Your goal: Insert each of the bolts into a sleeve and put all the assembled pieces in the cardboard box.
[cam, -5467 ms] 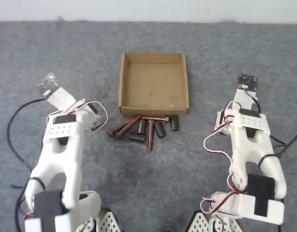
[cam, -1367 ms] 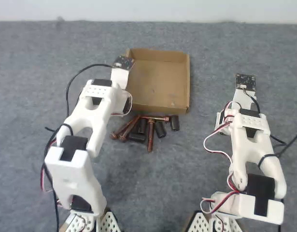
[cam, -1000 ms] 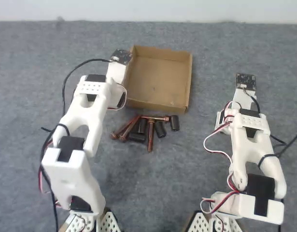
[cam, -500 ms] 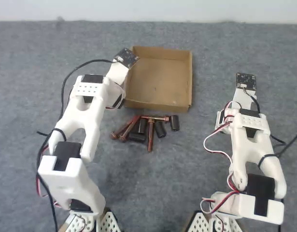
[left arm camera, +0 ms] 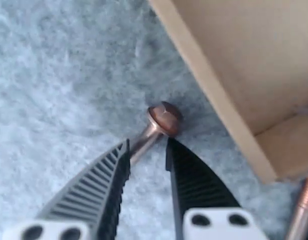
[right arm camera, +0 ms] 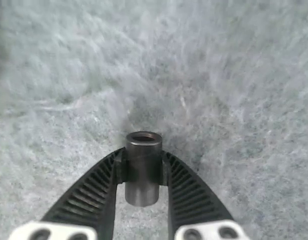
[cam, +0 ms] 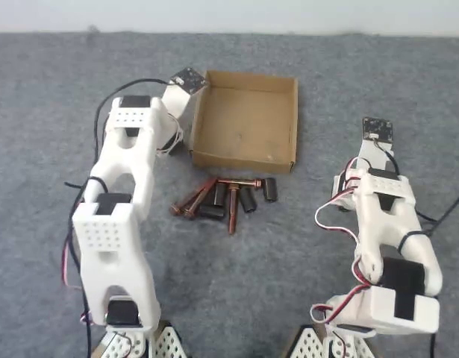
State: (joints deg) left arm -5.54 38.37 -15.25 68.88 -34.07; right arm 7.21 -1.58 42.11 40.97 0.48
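Observation:
My left gripper is part open around the shaft of a copper bolt, whose hexagonal head sticks out past the fingertips, low over the carpet. It is just outside the cardboard box. From above, the left arm stretches to the left wall of the box. My right gripper is shut on a dark sleeve, held upright with its open bore upward, above bare carpet. The right arm is right of the box. Several loose bolts and sleeves lie in a pile in front of the box.
Grey carpet covers the table. Nothing lies inside the box. Another copper bolt shows at the edge of the left wrist view. A black cable loops beside the left arm. Open carpet lies between the two arms.
The left arm swung in from the far left and now sits a little farther back along the box's left wall. The box shifted back and turned slightly. The right arm barely moved.

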